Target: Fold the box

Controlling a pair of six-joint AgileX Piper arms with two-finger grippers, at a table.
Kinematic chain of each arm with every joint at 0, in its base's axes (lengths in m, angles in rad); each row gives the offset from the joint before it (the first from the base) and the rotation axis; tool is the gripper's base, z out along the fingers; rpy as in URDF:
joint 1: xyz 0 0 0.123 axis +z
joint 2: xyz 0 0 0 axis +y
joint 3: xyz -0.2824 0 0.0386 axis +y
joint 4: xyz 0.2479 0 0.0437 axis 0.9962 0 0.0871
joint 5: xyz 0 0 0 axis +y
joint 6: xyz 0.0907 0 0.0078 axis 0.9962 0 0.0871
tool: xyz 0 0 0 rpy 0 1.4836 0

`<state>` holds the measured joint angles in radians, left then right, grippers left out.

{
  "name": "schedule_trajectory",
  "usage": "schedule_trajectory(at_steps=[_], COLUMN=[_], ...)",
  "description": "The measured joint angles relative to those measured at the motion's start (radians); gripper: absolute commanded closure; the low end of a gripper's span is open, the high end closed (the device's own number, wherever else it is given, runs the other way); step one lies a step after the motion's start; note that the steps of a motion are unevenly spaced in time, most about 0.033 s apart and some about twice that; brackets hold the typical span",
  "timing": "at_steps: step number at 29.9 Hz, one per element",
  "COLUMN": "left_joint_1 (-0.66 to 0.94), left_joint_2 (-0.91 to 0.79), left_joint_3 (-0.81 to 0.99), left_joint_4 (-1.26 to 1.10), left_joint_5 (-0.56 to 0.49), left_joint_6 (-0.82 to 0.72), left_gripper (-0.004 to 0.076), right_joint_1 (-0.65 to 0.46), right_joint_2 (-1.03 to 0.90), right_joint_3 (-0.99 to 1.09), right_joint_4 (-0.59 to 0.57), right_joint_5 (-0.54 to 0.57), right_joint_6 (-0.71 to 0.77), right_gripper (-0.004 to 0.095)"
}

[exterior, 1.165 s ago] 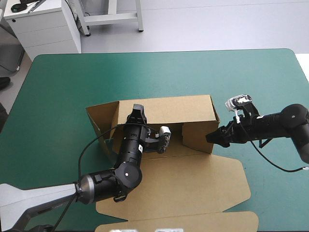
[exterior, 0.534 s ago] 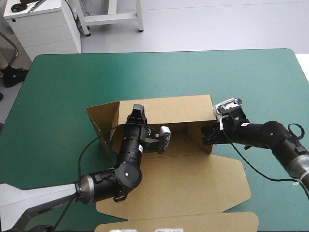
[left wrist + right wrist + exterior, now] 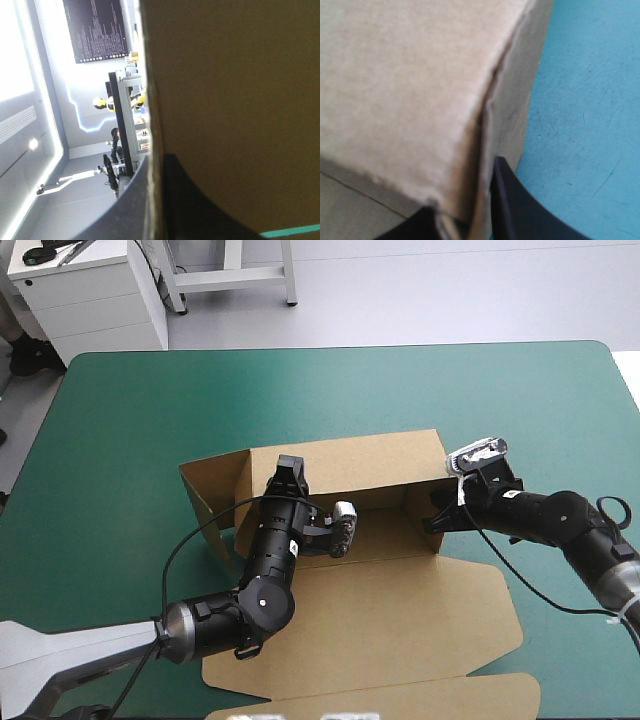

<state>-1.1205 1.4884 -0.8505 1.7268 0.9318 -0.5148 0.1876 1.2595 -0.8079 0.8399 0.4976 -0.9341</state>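
Brown cardboard box (image 3: pixel 350 465) sits in the middle of the teal-green table (image 3: pixel 150 420), walls up, its lid flat toward the near edge. The left gripper (image 3: pixel 291 466) pinches the far wall between its black fingers. The right gripper (image 3: pixel 436 512) pinches the right end wall the same way.

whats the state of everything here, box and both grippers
box, partly folded: back and side walls raised, lid lying flat
left gripper, shut on the box's back wall
right gripper, shut on the box's right side wall
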Motion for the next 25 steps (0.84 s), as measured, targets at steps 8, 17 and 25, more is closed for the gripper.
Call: schedule_trajectory(at_steps=[8,17,25], left_joint_1=[0.000,-0.003,-0.087], left_joint_2=[0.000,0.000,0.000], left_joint_3=[0.000,-0.001,-0.015], left_joint_4=[0.005,-0.005,-0.021], left_joint_5=[-0.004,-0.045,-0.009], left_joint_6=[-0.067,-0.138,-0.139], left_gripper=[0.0603,0.0283,0.0285], right_joint_1=[0.000,0.000,0.000], right_joint_2=[0.002,0.003,0.055], right_joint_3=[0.003,0.011,-0.010], right_joint_4=[0.014,0.021,0.028], right_joint_5=[-0.030,-0.129,-0.195], right_joint_6=[0.000,0.004,0.015], right_gripper=[0.0922,0.0922,0.0922])
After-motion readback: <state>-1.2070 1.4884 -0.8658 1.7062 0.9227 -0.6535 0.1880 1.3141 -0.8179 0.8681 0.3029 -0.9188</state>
